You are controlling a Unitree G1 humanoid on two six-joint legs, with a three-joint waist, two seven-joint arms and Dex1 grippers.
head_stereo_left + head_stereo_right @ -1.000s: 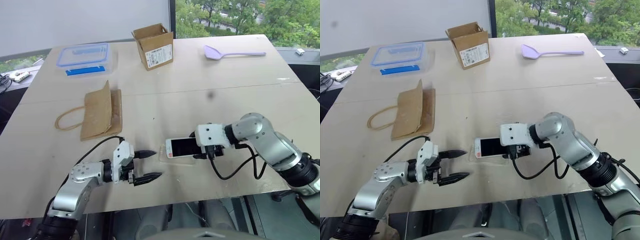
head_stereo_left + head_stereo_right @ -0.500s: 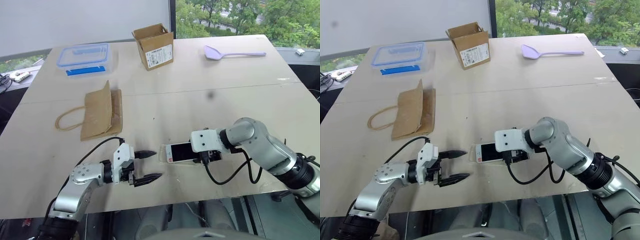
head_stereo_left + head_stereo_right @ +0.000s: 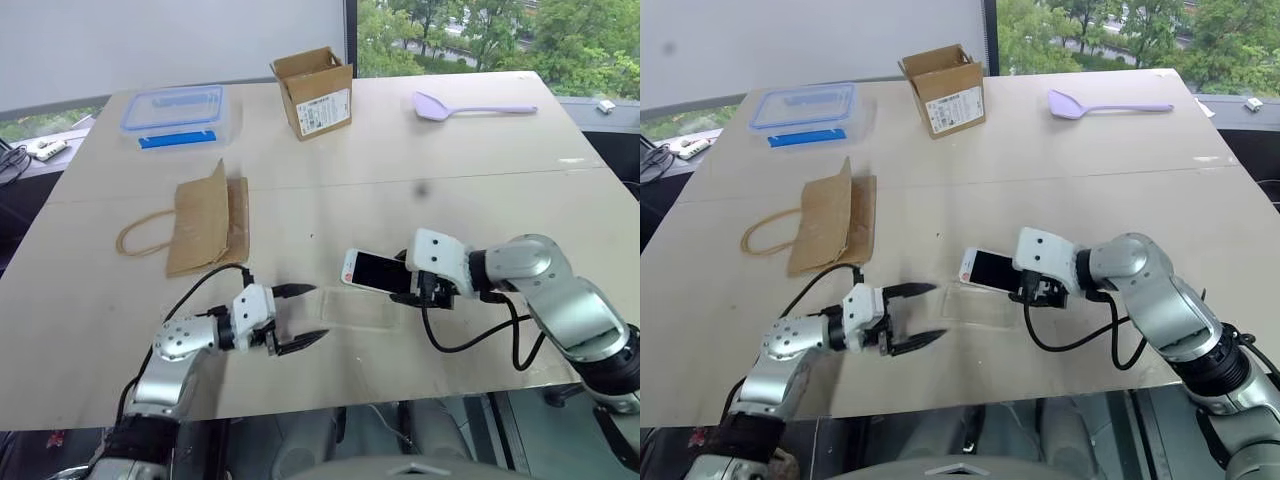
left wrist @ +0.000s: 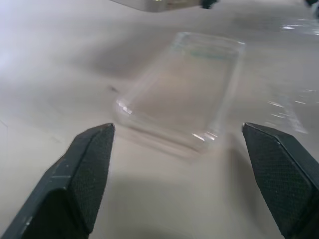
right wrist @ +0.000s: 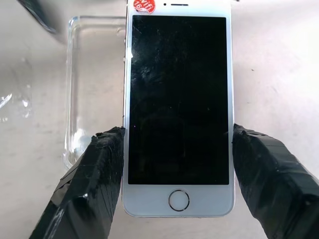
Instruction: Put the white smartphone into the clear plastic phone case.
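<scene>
Bare table (image 3: 330,220) around the clear case (image 3: 357,310), which lies flat with nothing on it. Left gripper (image 3: 300,317) sits just beside its near-left end, jaws wide, open tabletop between them. Right gripper (image 3: 418,286) clamps the phone (image 3: 377,271) by its long edges, raised over the case's far-right side, partly overhanging it. Paper bag (image 3: 205,230) is at the middle left; lidded box (image 3: 177,113), carton (image 3: 315,90) and spoon (image 3: 470,104) are well apart at the back.
</scene>
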